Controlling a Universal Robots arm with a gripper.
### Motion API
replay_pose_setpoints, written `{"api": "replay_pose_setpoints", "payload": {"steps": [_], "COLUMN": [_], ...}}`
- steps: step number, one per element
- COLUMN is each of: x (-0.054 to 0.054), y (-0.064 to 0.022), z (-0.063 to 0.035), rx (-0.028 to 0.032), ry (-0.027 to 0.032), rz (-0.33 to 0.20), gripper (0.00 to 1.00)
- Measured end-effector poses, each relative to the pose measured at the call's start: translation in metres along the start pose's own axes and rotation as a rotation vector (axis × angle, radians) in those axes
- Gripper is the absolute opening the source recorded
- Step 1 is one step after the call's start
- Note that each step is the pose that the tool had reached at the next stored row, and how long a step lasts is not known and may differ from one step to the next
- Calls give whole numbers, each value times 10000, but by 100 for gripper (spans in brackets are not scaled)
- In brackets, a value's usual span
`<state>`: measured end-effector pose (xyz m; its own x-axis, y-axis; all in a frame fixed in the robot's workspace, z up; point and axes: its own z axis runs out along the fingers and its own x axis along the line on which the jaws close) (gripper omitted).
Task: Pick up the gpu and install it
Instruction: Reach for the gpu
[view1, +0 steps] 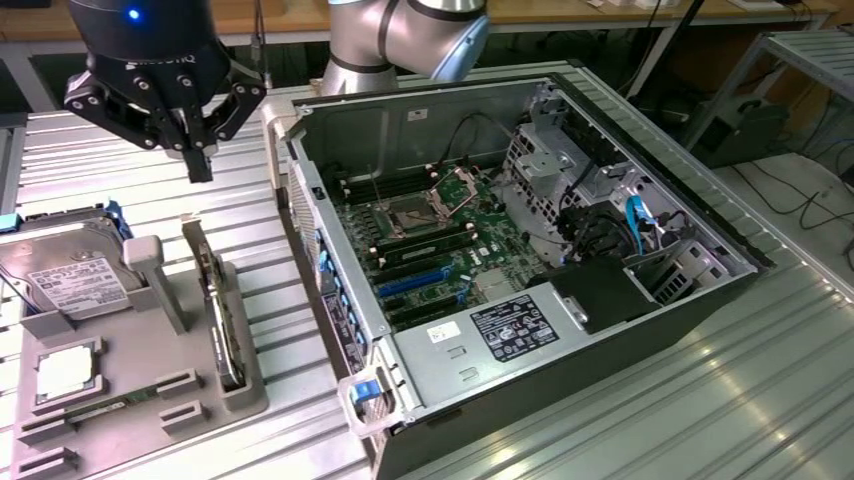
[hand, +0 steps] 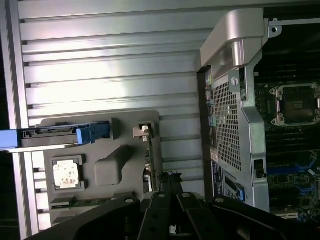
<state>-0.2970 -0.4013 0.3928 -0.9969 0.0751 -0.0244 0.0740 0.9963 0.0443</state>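
Observation:
The gpu (view1: 214, 300) is a thin dark card standing on edge in a slot of the grey holder tray (view1: 247, 390), at the exterior view's left. In the wrist view the gpu (hand: 148, 157) shows edge-on, with its bracket end near the tray's rim. My gripper (view1: 200, 168) hangs above the far end of the card, shut, with nothing between its fingers and clear air under it. The wrist view has the gripper (hand: 170, 176) a little to the right of the card's line. The open computer case (view1: 667, 200) lies to the right, its motherboard with blue slots (view1: 414, 285) exposed.
On the same tray lie a silver hard drive (view1: 67, 280), a processor chip (view1: 64, 372) and a green memory stick (view1: 80, 410). The case's wall (view1: 300, 200) rises close beside the tray. Everything rests on a ribbed metal table (view1: 747, 400).

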Motion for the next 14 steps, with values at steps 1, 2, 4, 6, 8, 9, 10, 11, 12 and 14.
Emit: {"api": "replay_pose_setpoints", "payload": {"steps": [1, 2, 4, 6, 8, 9, 10, 11, 12, 14], "x": [11, 23, 45, 67, 91, 105, 117, 129, 162, 204], "y": [-1, -3, -6, -8, -11, -12, -13, -14, -19, -22], "z": [0, 0, 0, 0, 0, 0, 0, 0, 1, 0], "rx": [0, 0, -1, -1, -1, 0, -1, -1, -1, 0], "ry": [0, 0, -1, -1, -1, 0, -1, -1, -2, 0], "rz": [0, 0, 0, 0, -1, -1, 0, 0, 0, 0], "gripper": [11, 11, 11, 11, 11, 11, 11, 11, 11, 11]}}
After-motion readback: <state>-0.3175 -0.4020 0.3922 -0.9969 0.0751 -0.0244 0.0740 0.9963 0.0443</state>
